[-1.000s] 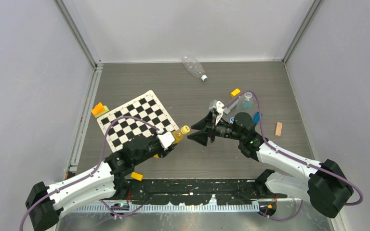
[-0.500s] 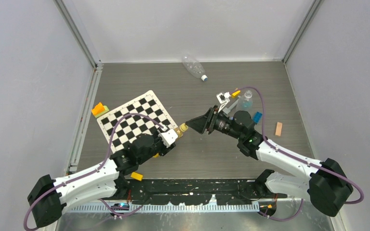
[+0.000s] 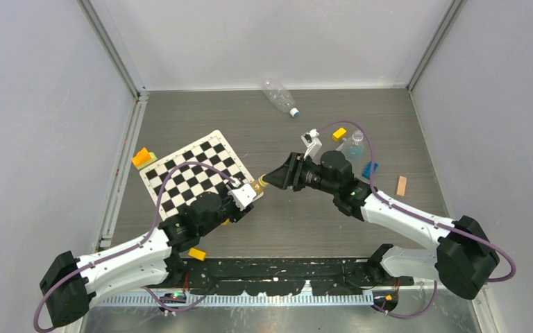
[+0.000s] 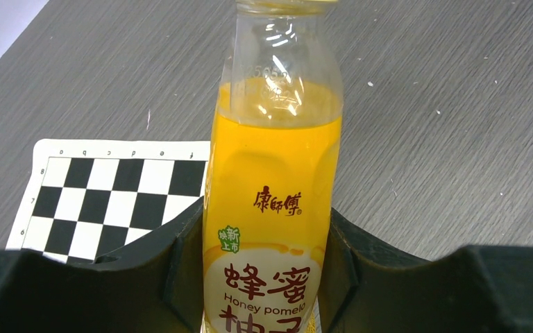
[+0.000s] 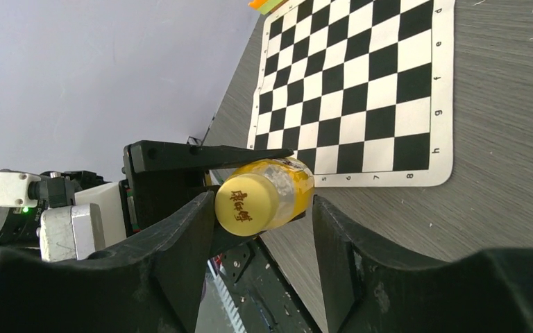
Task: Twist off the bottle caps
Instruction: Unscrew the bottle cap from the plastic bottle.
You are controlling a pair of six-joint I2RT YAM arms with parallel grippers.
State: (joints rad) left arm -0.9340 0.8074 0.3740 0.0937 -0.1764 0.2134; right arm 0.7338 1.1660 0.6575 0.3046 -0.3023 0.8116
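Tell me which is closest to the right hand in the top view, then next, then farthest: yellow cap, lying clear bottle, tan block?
1. Yellow cap, at the right hand, between its fingers.
2. Clear bottle, lying at the back.
3. Tan block, far out on the right.

Checkerboard mat [image 3: 198, 173] lies flat on the grey table [image 3: 264, 229], left of centre. Orange block [image 3: 141, 157] sits just beside its left corner. Over right: yellow block [image 3: 339, 133], blue block [image 3: 370, 169], tan block [image 3: 402, 185].
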